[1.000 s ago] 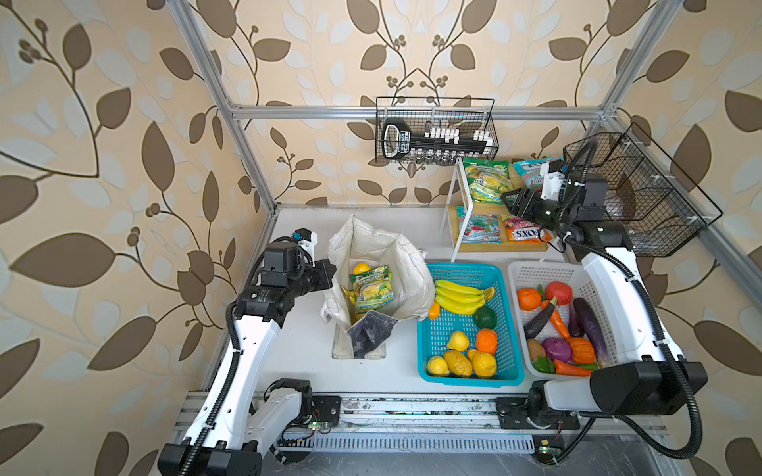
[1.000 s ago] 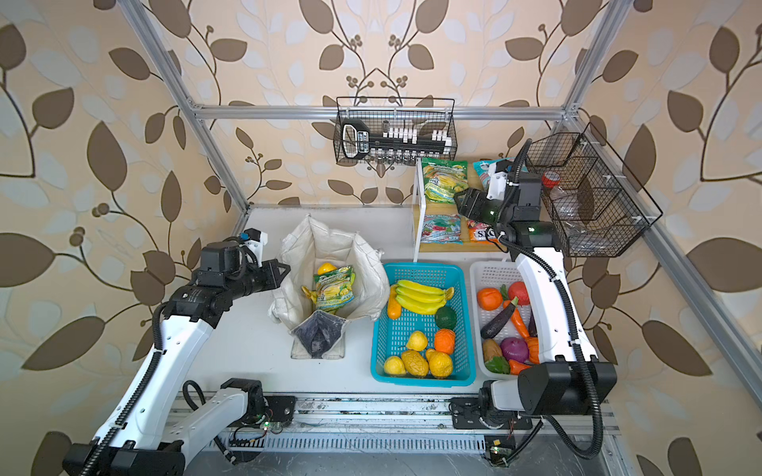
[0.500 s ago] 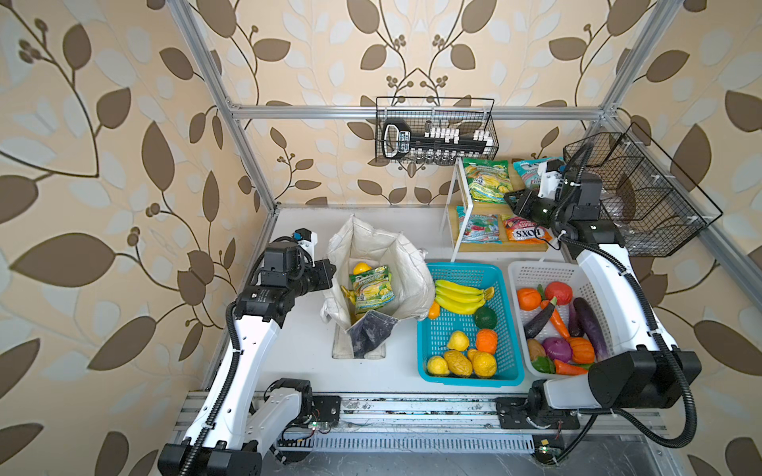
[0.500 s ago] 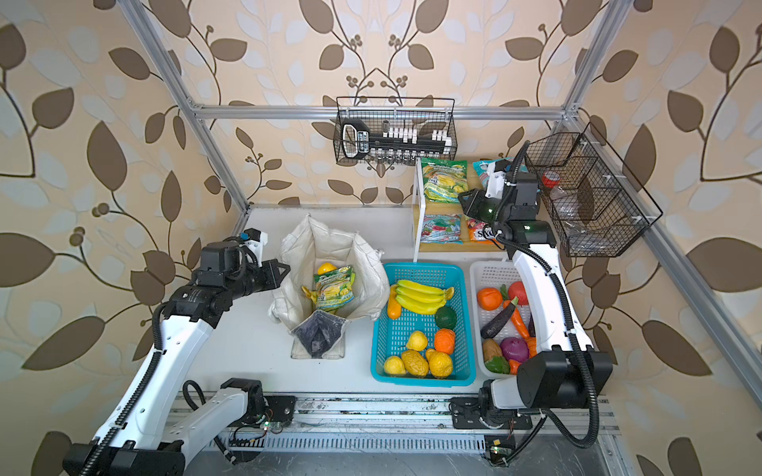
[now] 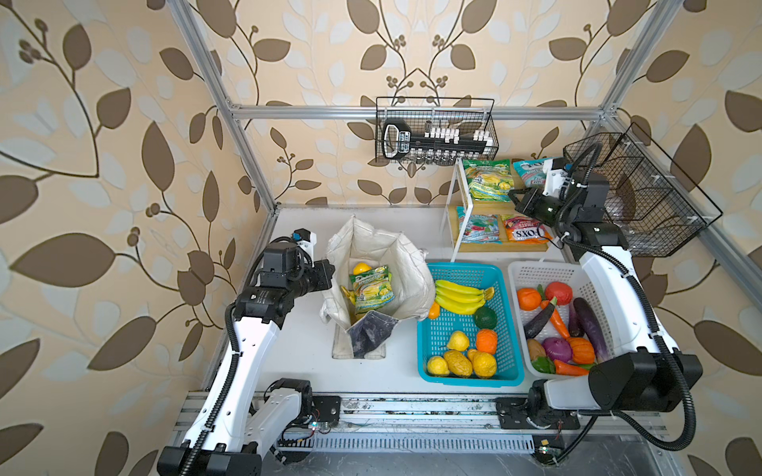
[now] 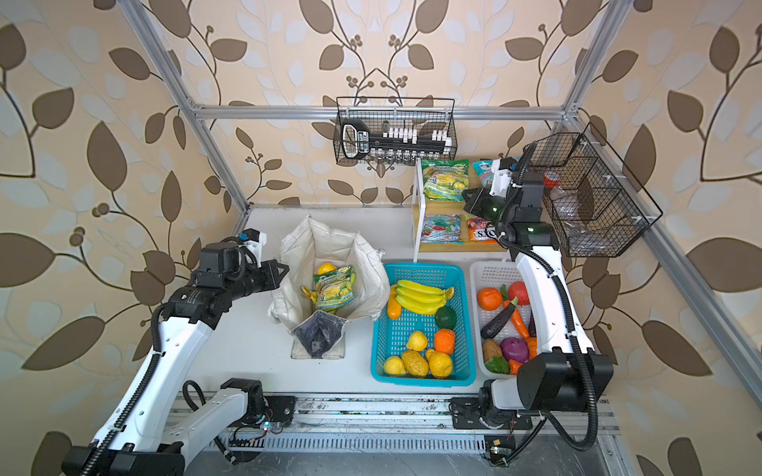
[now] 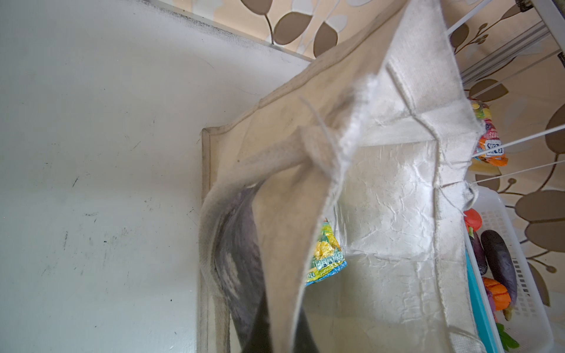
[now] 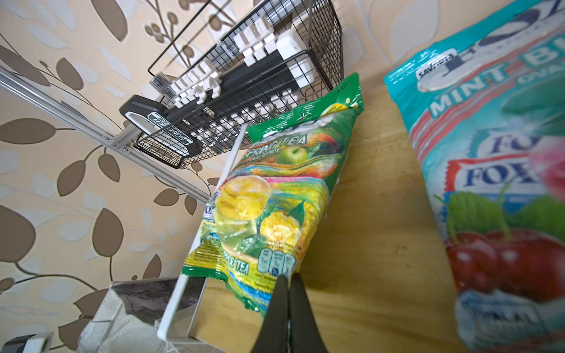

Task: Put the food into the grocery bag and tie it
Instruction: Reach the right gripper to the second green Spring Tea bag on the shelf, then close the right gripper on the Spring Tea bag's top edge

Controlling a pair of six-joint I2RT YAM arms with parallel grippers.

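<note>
Status: right gripper [image 8: 287, 279] pinches green packet [image 8: 275, 189]; left gripper [image 5: 330, 273] clamps grocery bag [image 5: 412, 268] rim.
The packet, marked "SPRING TEA", lies on the wooden shelf [image 8: 367, 214] against its white frame edge [image 8: 174, 302], jaws closed on the lower seam. Bare wood separates it from the light blue packet [image 8: 489, 137] marked "MINT" and "FOX". The bag stands open just beside the blue basket [image 5: 466, 268].

Beige wallpaper [image 5: 123, 123] with brown leaves is covering the walls in both top views. A silver aluminium frame [image 5: 309, 112] is running across the upper middle. A black wire basket [image 5: 437, 136] is hanging at upper centre, a second wire basket [image 5: 659, 214] at the right. A white tabletop [image 5: 309, 362] is lying in the lower middle under soft, even light.
</note>
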